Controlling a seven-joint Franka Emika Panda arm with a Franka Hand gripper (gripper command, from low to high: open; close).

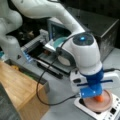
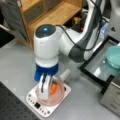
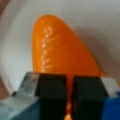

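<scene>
An orange carrot-shaped piece [image 3: 57, 50] lies in a shallow pink bowl [image 1: 108, 104] that sits on a white kitchen scale [image 1: 113, 113]. My gripper [image 3: 70, 97] reaches straight down into the bowl, and its black pads [image 3: 52, 92] are shut on the near end of the carrot, with only a thin orange strip showing between them. In both front views the blue-and-white hand covers much of the bowl. The carrot [image 1: 99, 98] [image 2: 53, 88] peeks out beside the gripper [image 1: 96, 96] [image 2: 48, 90]. The pink bowl [image 2: 53, 101] and the scale [image 2: 33, 100] stand on the grey table.
A wooden shelf unit [image 2: 50, 12] [image 1: 15, 85] stands beside the table. A teal bowl [image 2: 113, 56] rests on a black-framed tray [image 2: 100, 65]. A dark metal box [image 1: 100, 27] is behind the arm. A black cable [image 1: 40, 85] loops down from the wrist.
</scene>
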